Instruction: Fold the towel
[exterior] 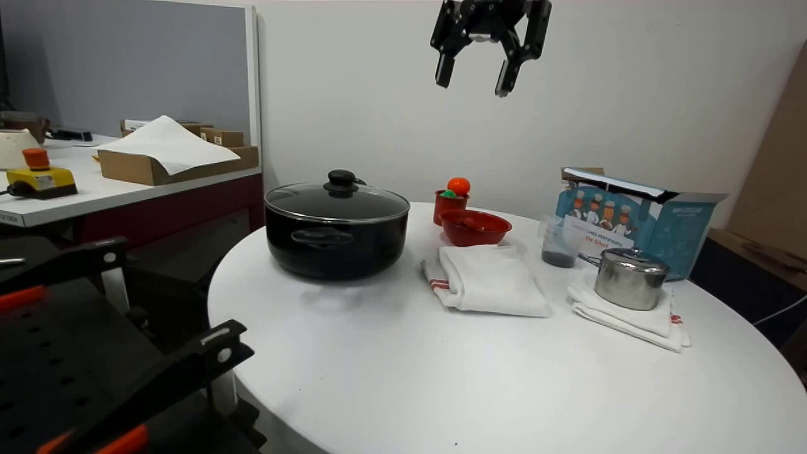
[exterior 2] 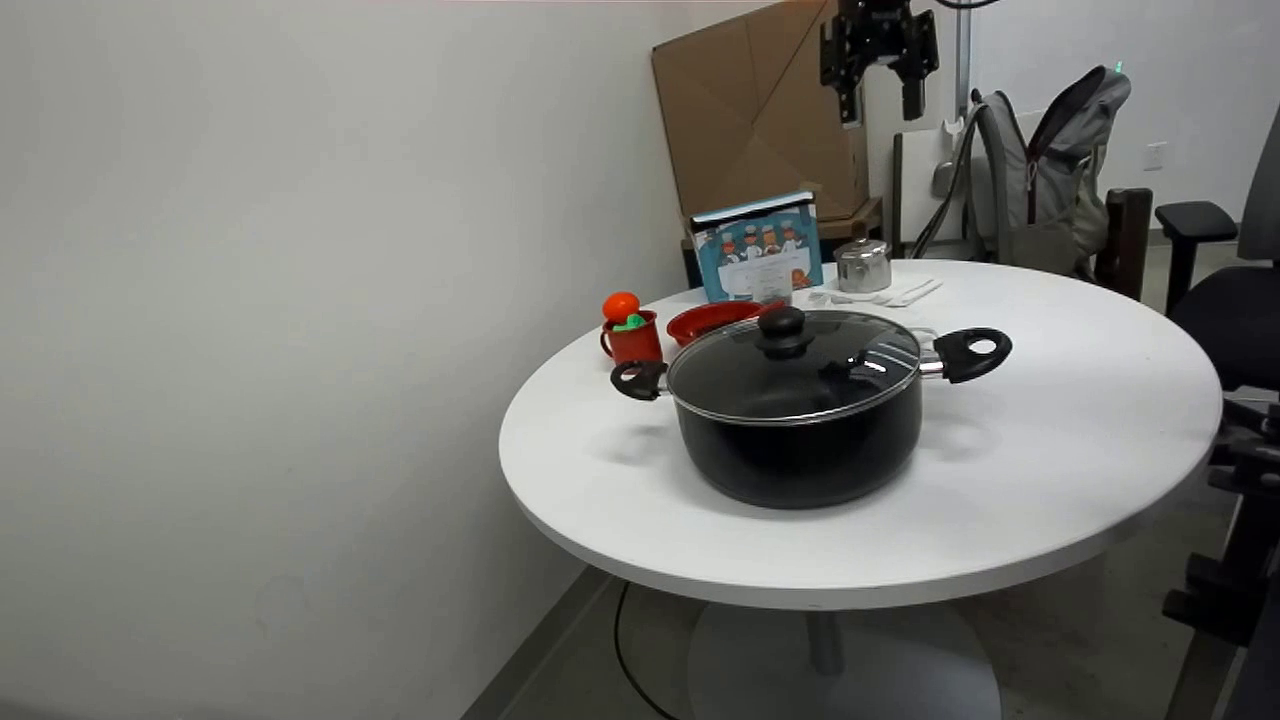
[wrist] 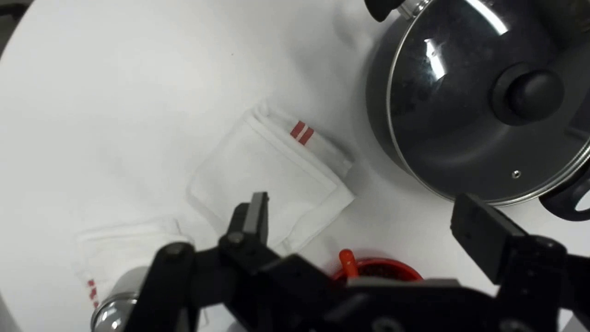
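On desk (exterior: 378, 378), in an exterior view: pot (exterior: 337, 243) at left, towel (exterior: 495, 280) to its right, apart. Bowl (exterior: 475, 231) just behind towel; mug (exterior: 446, 209) behind bowl, slightly left, ball (exterior: 459, 186) atop mug. Right of towel, apart, napkin (exterior: 621, 320) with saucepan (exterior: 630, 282) standing on it. Box (exterior: 643, 221) behind saucepan. Beaker (exterior: 560, 246) before left end of box, between bowl and saucepan. Fingers (exterior: 445, 70) high above desk, well apart.

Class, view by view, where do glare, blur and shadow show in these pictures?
Wrist view: glare streaks on the glass lid, the gripper dark and somewhat blurred, the white towel low in contrast against the table; in an exterior view, soft shadows beside the black pot.
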Robot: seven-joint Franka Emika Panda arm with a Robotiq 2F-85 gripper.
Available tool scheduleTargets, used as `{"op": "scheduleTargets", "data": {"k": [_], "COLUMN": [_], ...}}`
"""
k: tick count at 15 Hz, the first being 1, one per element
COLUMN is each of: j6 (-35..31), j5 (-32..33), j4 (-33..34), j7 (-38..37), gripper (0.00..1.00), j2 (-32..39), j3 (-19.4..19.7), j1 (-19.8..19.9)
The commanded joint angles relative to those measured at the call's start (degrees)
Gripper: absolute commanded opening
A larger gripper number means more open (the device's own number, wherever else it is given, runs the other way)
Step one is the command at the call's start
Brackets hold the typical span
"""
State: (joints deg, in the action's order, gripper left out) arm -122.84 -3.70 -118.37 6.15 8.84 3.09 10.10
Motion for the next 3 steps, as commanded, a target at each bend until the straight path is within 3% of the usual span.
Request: {"op": "scheduleTargets", "data": {"k": [1, 3], "j6": [-1.92, -3.54], "j5": [0.65, 1.19], "j4": [-2.51, -5.82], "j7": [0.11, 0.06], "gripper": [1.00, 1.00], "j2": [-2.33, -5.28], "j3": [1.11, 1.16], "j1": [-1.33, -1.66]}}
